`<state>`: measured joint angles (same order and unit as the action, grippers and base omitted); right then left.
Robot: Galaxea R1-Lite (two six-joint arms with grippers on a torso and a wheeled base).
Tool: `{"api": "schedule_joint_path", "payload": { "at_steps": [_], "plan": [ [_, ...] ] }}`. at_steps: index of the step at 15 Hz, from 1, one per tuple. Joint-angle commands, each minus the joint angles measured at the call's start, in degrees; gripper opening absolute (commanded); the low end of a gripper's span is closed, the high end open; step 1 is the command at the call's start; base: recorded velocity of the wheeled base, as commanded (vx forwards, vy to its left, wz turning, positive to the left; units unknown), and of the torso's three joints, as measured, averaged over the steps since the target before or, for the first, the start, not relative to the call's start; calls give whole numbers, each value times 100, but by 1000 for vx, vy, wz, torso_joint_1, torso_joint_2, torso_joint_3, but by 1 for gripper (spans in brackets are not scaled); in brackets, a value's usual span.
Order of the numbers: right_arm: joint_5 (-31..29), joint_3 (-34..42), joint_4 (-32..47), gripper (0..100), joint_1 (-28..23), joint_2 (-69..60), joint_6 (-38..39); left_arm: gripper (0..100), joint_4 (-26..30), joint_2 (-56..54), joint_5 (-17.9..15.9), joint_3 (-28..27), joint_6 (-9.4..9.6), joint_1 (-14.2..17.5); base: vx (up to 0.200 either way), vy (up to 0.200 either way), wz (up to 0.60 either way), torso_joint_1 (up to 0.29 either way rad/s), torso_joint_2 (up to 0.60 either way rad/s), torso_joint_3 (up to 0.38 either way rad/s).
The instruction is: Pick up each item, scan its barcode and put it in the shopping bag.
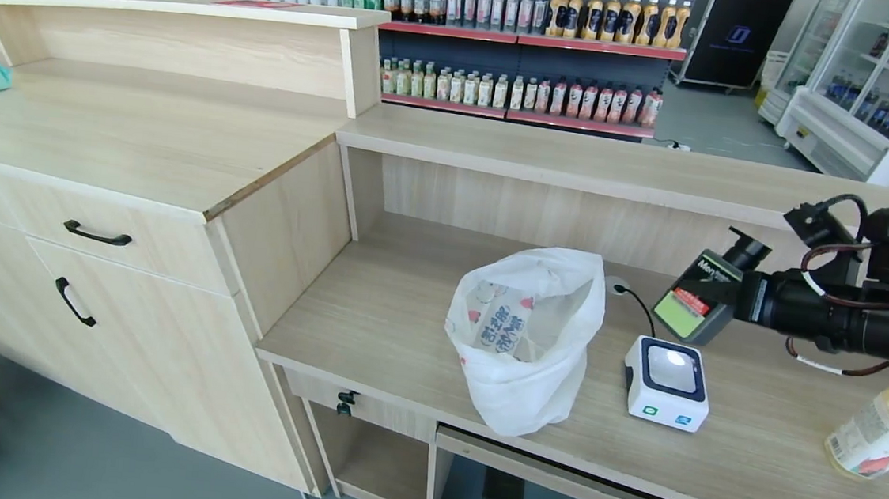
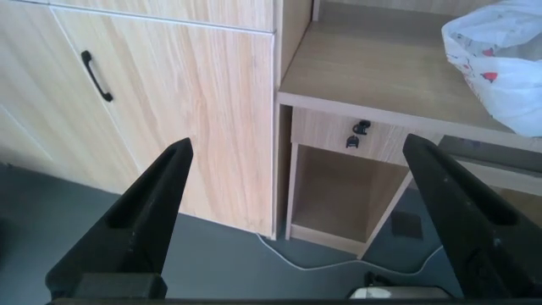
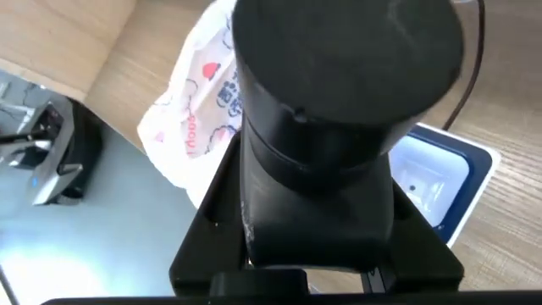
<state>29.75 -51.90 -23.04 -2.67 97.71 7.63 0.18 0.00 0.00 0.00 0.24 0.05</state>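
Right gripper [image 1: 736,279], mine, was clamped on one end of a dark bottle [image 1: 693,301] with a green and red label. I held the bottle tilted in the air just behind and above the scanner [image 1: 668,382]. That put it near the lit window, most likely so a barcode could be read, though I could not tell which face carried the code. The scanner sat on the lower counter [image 1: 408,310] with its window facing up, its black cable [image 1: 639,300] running to the back wall.

Just beside it to my left stood the white shopping bag [image 1: 525,335], mouth open and slumped. A scanned item would need only a short swing across to be dropped in.

A bottle of yellow drink [image 1: 882,431] stood upright on the counter near my right arm and looked like the next item to scan.

My left gripper [image 2: 298,148] hung with fingers spread wide and nothing between them. It was low beside the cupboard [image 2: 169,102], out of the way of the work.
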Motion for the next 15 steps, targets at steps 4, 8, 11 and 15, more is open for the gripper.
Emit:
{"api": "schedule_joint_path", "payload": {
  "at_steps": [4,8,11,15],
  "plan": [
    [251,39,159,0,-278,706,-737,100,-1,0,0,0,2,4,0,0,0,0,0,0],
    [163,-14,142,0,-278,969,-1273,100,-1,0,0,0,2,4,0,0,0,0,0,0],
    [49,-49,98,0,-260,1207,-1642,100,-1,0,0,0,2,4,0,0,0,0,0,0],
    [321,-339,80,0,-199,1488,-1633,100,-1,0,0,0,2,4,0,0,0,0,0,0]
  ]
}}
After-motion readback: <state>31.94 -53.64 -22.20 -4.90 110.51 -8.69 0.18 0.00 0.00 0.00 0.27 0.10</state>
